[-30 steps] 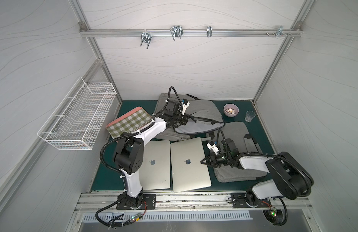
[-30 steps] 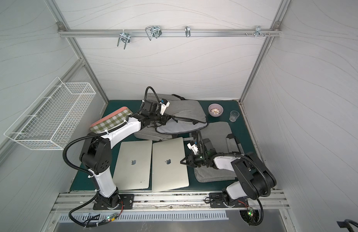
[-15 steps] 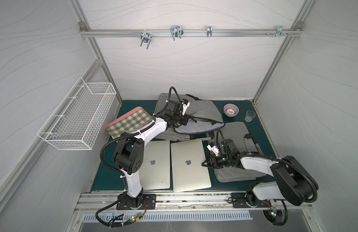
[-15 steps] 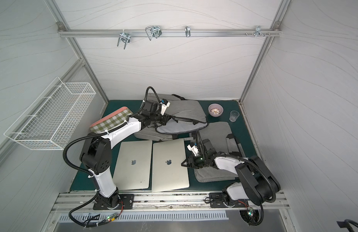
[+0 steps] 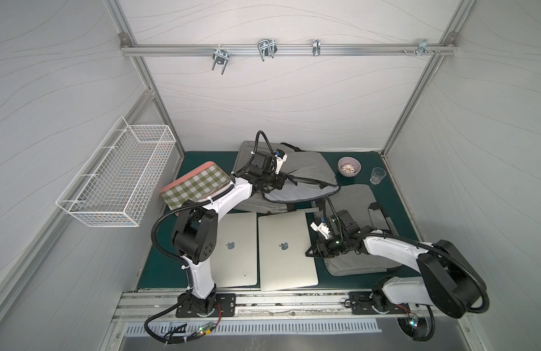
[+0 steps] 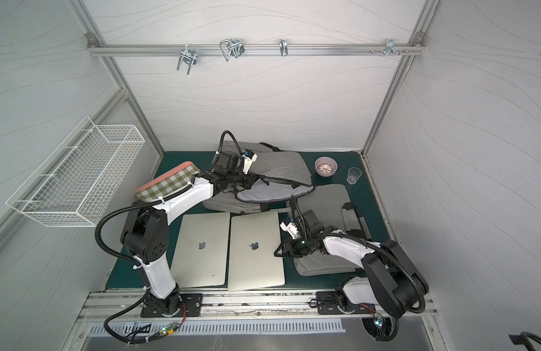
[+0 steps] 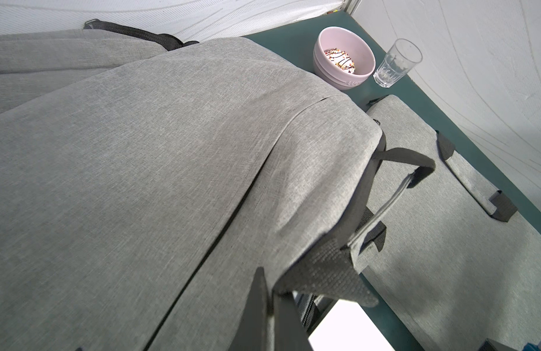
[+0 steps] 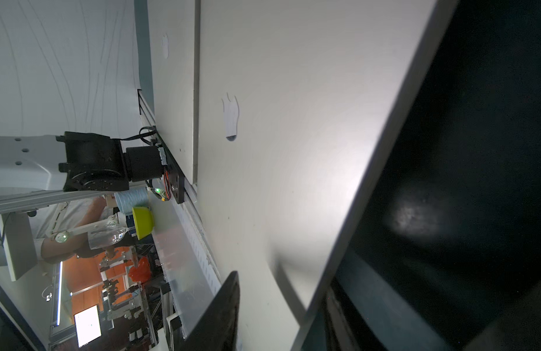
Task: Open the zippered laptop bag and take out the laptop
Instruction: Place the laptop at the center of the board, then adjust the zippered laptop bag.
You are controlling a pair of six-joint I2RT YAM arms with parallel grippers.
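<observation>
Laptop: the flat silver metal laptop with the dark apple mark (image 5: 286,249) is found outside every bag, lid closed, laid flat on the dark green table mat (image 5: 160,267) just beside a second silver laptop (image 5: 237,249). Its place has been slightly altered over the last second.
Right claw: the right gripper (image 5: 308,252) is seen at the laptop's right-hand edge with its jaws apart. They have been widened within the last second, and the arm's elbow has been shifted slightly.
Right wrist view: one black finger (image 8: 223,310) is shown over the lid, and no clamping on the metal is seen.
Left claw: the left gripper (image 5: 284,179) is kept pressed together on the lifted flap of the rear grey woven-fabric laptop bag (image 5: 308,165). Fabric is seen pinched between its black fingers (image 7: 258,307), and no change has been noted there.
Near bag: a second grey fabric bag (image 5: 354,200) is laid flat beneath the right arm.
Meaning: the laptop is judged to have just been let go, so the taking-out is regarded as done for it. The right arm's retreat and the left claw's release of the flap are judged to be left. Whether the held-open rear bag contains anything cannot be told.
</observation>
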